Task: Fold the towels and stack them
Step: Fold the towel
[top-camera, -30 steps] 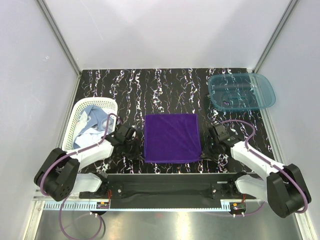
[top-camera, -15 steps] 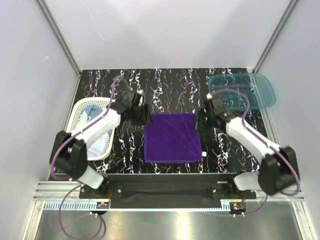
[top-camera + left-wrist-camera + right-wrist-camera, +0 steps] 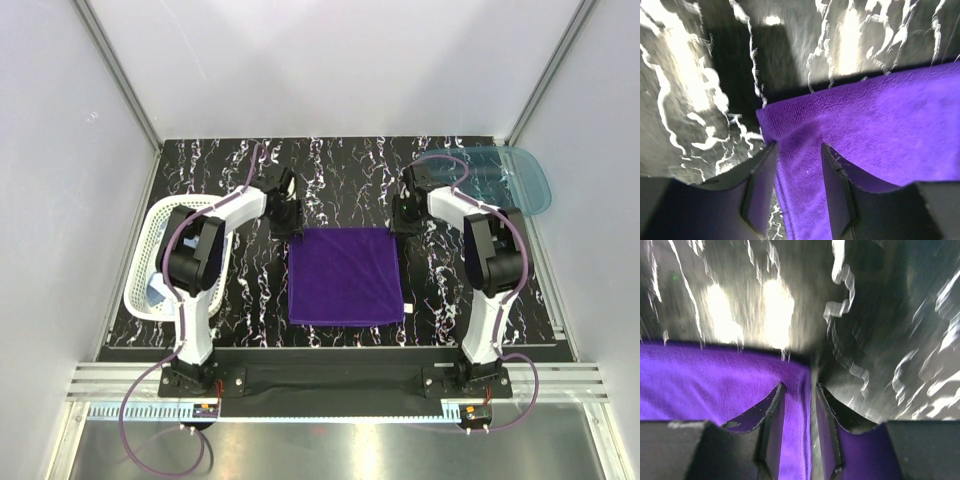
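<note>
My left claw [image 3: 799, 147]: fingers apart, a corner of the purple towel [image 3: 880, 130] lying between them. My right claw [image 3: 800, 386]: fingers apart, towel edge between them, unclamped.

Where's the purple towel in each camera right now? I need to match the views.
Top external: the purple towel lies flat at mid-table.
Left wrist: it fills the right and lower frame, with one corner at centre-left.
Right wrist: it is at lower left, with its corner near centre.
Shared landmark: the black white-veined tabletop, seen beyond the towel's edge in every view.
</note>
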Available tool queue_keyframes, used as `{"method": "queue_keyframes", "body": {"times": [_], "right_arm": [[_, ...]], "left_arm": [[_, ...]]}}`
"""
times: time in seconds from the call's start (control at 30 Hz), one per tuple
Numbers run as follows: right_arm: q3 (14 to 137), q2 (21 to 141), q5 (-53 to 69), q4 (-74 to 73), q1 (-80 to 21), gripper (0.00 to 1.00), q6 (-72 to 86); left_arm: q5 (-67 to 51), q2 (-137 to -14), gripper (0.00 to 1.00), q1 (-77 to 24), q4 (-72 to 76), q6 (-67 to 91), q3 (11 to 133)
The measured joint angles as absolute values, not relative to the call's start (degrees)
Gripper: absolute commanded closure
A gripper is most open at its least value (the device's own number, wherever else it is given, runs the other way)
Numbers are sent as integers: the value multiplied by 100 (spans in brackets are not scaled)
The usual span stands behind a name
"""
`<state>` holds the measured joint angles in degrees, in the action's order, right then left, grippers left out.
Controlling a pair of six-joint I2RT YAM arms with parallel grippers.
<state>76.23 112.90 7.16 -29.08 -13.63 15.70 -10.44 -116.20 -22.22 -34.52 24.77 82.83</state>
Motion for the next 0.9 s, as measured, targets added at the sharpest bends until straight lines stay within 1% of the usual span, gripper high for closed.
{"method": "queue_keyframes", "body": {"times": [0.1,0.13,0.2,0.23,0.3,0.5,0.73,0.9], "right_arm": [[7961,11509,696,-2858,-1304,61,1326],[8005,11537,718,-2849,-1282,59,1229],[8005,11539,821,-2877,-1260,54,958],[8005,11539,878,-2877,-1249,52,854],[8020,11539,1015,-2961,-1219,50,574],[8337,11664,1559,-3321,-1079,51,-183],[9120,12309,2596,-3964,-821,52,-998],[9448,12527,2873,-4250,-762,52,-1400]], "left_arm": [[-814,-11743,53,-2185,-3559,2307,8661],[-735,-11749,49,-2174,-3590,2235,8720],[-648,-11738,47,-2163,-3614,2073,8766],[-620,-11736,44,-2137,-3607,1944,8768],[-637,-11736,44,-2106,-3607,1756,8768],[-1120,-11791,45,-1876,-3745,1168,9105],[-1669,-12077,46,-1745,-3765,580,9408],[-1837,-12313,46,-1754,-3852,305,9467]]}}
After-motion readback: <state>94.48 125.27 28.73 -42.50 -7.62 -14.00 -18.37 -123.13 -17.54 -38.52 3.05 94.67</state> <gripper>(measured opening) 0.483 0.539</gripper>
